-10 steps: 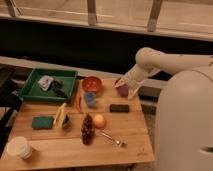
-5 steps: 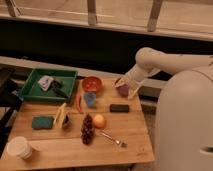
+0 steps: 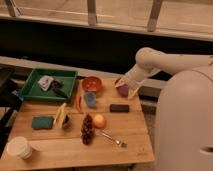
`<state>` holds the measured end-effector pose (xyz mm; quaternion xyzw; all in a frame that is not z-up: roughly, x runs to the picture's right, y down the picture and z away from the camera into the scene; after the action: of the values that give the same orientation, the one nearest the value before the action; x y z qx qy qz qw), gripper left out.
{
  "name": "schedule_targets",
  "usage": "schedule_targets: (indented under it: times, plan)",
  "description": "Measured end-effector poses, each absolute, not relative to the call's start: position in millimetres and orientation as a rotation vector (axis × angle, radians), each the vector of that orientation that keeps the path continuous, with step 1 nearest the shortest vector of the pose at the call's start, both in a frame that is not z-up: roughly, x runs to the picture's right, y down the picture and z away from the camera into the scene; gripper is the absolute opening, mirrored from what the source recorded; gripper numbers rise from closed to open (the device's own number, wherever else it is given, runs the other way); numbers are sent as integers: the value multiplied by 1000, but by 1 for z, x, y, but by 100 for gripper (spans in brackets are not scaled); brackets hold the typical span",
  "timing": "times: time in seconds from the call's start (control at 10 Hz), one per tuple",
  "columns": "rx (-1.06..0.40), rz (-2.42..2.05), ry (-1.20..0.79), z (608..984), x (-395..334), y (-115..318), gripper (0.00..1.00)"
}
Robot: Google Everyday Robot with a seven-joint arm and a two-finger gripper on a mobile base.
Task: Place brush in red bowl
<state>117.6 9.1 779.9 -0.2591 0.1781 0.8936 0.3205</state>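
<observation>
The red bowl (image 3: 92,83) sits at the back of the wooden table (image 3: 50,145), just right of the green tray (image 3: 31,90). A slim black brush (image 3: 59,92) lies inside the tray, near its right front corner. My gripper (image 3: 123,86) is at the end of the white arm, at the table's back right, right over the dark purple bowl (image 3: 122,91). It is about one bowl's width to the right of the red bowl and far from the brush.
A blue cup (image 3: 90,98) and a red chili (image 3: 79,102) sit in front of the red bowl. Also on the table are a black block (image 3: 119,107), a yellow wedge (image 3: 60,115), a green sponge (image 3: 42,122), grapes (image 3: 87,129), an orange (image 3: 99,120), a fork (image 3: 113,139) and a white cup (image 3: 18,148).
</observation>
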Motion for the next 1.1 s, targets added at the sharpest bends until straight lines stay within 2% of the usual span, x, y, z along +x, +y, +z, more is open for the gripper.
schedule_targets:
  times: [0.3,0.6,1.1]
  plan:
    - [-665,2340,472,780,119,8,63]
    - [-654,2211,431,778,89,-8,63]
    - [-775,1830,246,771,-48,-29,63]
